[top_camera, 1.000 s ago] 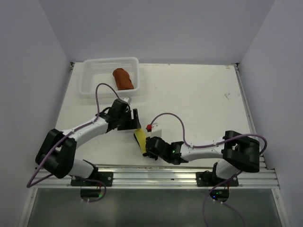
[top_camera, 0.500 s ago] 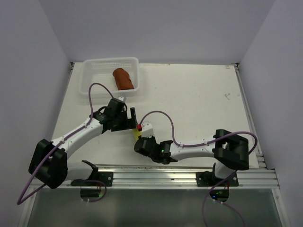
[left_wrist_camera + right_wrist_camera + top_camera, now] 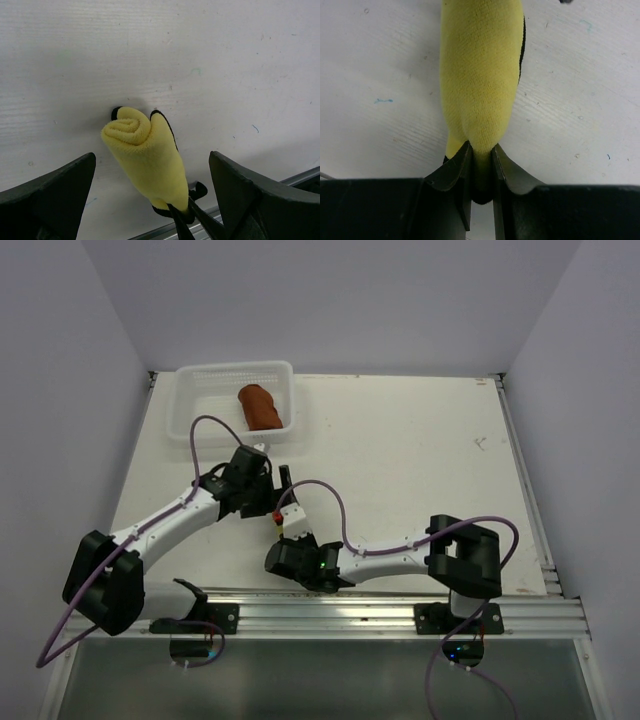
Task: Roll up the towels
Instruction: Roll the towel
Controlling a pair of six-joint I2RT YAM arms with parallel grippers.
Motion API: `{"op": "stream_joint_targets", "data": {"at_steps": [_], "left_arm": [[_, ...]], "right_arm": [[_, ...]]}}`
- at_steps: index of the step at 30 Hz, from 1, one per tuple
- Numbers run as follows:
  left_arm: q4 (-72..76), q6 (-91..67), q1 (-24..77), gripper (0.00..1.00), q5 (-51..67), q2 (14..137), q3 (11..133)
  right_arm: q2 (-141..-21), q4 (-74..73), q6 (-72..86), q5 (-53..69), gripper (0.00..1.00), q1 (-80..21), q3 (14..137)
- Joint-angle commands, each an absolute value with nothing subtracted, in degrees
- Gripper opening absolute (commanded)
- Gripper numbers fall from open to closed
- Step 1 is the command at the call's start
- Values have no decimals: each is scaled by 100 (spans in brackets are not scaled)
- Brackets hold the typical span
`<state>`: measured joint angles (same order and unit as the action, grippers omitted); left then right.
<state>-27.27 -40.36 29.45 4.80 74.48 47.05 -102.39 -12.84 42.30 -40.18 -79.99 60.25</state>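
Yellow towel (image 3: 480, 75) end hidden between jaws.

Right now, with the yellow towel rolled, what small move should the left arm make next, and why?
Probably close the left gripper on the roll's free end. The yellow towel is rolled, the right gripper pinches one end, and the open left fingers flank the spiral end. The rust-brown towel lies rolled in the basket, nearer the left arm.

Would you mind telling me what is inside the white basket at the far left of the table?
A rolled rust-brown towel lies inside the basket, toward its right side. I see nothing else in it, though the floor under the towel is covered.
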Motion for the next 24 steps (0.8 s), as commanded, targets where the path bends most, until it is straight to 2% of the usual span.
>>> {"op": "stream_joint_targets", "data": {"at_steps": [1, 6, 15, 24], "left_arm": [[-2444, -4245, 3120, 100, 791, 7654, 4782], [-2364, -4385, 3717, 99, 695, 8024, 4808], [-2426, -4237, 3867, 96, 422, 8524, 4878], [-2294, -4017, 3876, 77, 483, 9131, 5045]], "right_arm": [[-10318, -1529, 4421, -4456, 0, -8007, 6336], [-10432, -1731, 4447, -4605, 0, -8007, 6495], [-10468, -1486, 4263, -4720, 0, -8086, 6443], [-10714, -1090, 3815, -5115, 0, -8411, 6530]]}}
